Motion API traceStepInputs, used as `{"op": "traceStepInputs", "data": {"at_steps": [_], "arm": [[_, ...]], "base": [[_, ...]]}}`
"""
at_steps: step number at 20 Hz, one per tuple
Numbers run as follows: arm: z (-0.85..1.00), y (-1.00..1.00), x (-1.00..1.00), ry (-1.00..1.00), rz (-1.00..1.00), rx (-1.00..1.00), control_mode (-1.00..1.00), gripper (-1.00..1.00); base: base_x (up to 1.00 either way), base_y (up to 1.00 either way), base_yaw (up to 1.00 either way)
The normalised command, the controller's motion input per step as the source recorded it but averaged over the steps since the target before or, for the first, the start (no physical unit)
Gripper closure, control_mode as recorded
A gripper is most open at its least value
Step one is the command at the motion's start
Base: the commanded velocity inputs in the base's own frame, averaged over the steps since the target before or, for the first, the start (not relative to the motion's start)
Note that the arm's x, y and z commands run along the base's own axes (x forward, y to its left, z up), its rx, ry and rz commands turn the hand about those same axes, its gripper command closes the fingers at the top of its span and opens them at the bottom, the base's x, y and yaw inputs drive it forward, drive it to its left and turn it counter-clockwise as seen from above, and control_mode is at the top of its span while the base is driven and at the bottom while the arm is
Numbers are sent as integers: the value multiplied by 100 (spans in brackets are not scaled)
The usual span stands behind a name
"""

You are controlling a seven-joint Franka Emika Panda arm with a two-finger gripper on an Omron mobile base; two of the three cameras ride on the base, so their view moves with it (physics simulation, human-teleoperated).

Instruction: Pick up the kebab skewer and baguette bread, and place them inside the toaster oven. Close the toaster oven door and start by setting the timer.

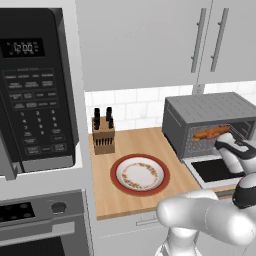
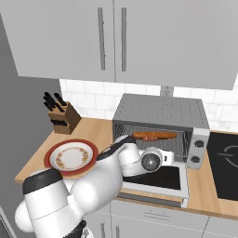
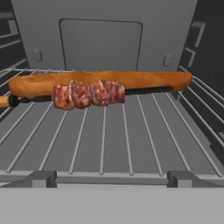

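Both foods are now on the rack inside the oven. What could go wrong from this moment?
1. The hand is at the mouth of the boxy gray toaster oven; pulling back carelessly might knock its lowered dark glass door.
2. The thin meat skewer leans against the long orange-brown baguette on the wire rack; a jolt could shift them.

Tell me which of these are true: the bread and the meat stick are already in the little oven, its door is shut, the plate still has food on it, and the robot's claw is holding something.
1. The baguette bread and kebab skewer lie on the wire rack inside the toaster oven. True.
2. The toaster oven door is shut. False: it hangs open, folded down.
3. The plate holds food. False: nothing lies on it.
4. The gripper holds something. False: it is open, holding nothing.
5. A knife block stands behind the plate. True.
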Motion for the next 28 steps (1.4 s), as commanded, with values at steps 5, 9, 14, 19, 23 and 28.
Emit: {"op": "traceStepInputs", "data": {"at_steps": [5,9,14,19,23,28], "arm": [[0,0,26,0,0,0,-100,-100],[0,0,28,0,0,0,-100,-100],[0,0,27,0,0,0,-100,-100],[0,0,23,0,0,0,-100,-100],[0,0,17,0,0,0,-100,-100],[0,0,8,0,0,0,-100,-100]], "base": [[0,0,0],[0,0,0],[0,0,0],[0,0,0],[0,0,0],[0,0,0]]}}
